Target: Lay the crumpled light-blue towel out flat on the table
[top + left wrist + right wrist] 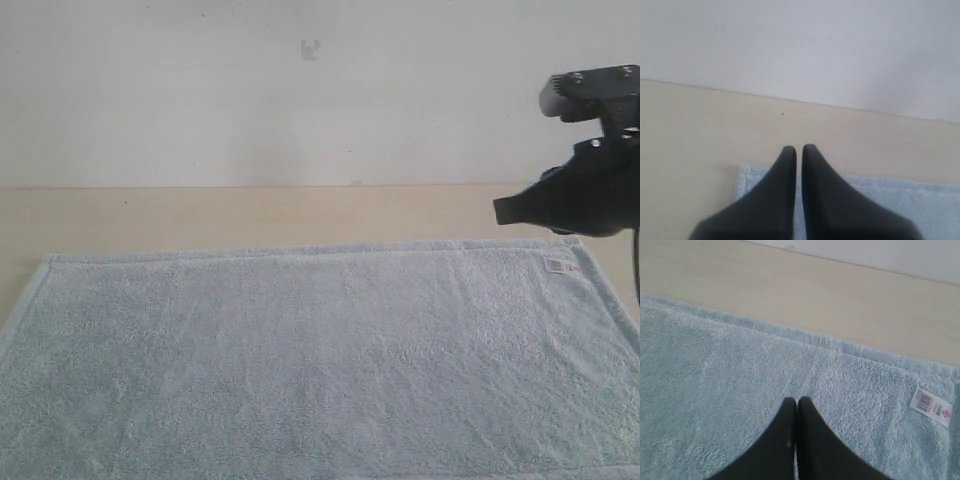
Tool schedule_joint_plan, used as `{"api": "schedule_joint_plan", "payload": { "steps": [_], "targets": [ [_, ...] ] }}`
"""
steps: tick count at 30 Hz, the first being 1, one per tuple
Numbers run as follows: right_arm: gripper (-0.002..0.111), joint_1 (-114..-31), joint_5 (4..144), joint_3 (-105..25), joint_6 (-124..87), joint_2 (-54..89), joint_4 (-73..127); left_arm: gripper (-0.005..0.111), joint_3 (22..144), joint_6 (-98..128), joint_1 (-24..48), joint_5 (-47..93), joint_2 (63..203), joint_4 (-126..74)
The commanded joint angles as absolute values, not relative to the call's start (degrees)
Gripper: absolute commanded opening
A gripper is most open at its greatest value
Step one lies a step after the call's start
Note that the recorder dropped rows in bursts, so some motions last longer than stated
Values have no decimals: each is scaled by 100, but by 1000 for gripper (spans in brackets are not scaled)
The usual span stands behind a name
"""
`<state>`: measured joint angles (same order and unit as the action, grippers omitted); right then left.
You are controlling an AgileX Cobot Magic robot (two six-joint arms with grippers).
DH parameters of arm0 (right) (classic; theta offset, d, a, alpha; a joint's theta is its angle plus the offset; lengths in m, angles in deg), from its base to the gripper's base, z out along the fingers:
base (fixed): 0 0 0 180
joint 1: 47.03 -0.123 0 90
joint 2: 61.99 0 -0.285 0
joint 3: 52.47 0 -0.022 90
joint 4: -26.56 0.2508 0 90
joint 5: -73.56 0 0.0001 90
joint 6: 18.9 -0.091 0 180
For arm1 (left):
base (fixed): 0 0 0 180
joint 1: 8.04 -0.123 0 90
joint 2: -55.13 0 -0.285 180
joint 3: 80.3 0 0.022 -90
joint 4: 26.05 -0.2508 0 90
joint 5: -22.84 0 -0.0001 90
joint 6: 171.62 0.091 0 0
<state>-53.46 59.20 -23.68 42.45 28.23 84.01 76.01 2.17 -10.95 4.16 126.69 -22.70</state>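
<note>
The light-blue towel [310, 360] lies spread flat on the beige table [200, 215], filling most of the exterior view. Its white barcode tag [561, 266] sits at the far right corner and shows again in the right wrist view [930, 406]. My right gripper [797, 401] is shut with nothing in it, hovering above the towel [715, 390] near that corner; in the exterior view its black fingers point left [505, 210]. The left gripper [799, 149] is also shut and empty, raised over the towel's far left corner [747, 177]. It is out of the exterior view.
A plain white wall [300, 90] rises behind the table's far edge. A strip of bare tabletop [815, 295] runs between the towel's far hem and the wall. The towel's near edge runs out of the exterior view.
</note>
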Motion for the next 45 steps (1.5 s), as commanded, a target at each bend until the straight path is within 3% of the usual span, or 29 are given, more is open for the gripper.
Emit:
{"api": "schedule_joint_plan", "payload": {
  "steps": [1, 7, 15, 33, 41, 45],
  "targets": [
    [0, -5354, 5953, -1462, 4826, 1331, 9058, 4, 6866, 206, -1061, 324, 10891, -1785],
    [0, -5354, 5602, -1017, 4610, -597, 9087, 4, 6228, 206, -1061, -194, 8940, -1769],
    [0, -5354, 5006, -994, 3665, -2117, 9087, 4, 5869, 202, -1061, -1076, 7442, -1788],
    [0, -5354, 4920, -907, 3529, -2246, 9014, 4, 5869, 202, -1061, -1064, 7182, -1814],
    [0, -5327, 6859, 780, -1202, -4076, 4553, 4, 5869, 202, -1061, -1064, 7182, -1814],
    [0, -5327, 7029, 1574, -1890, -4855, 3564, 4, 5869, 202, -1061, -1064, 7182, -1814]
  ]
}}
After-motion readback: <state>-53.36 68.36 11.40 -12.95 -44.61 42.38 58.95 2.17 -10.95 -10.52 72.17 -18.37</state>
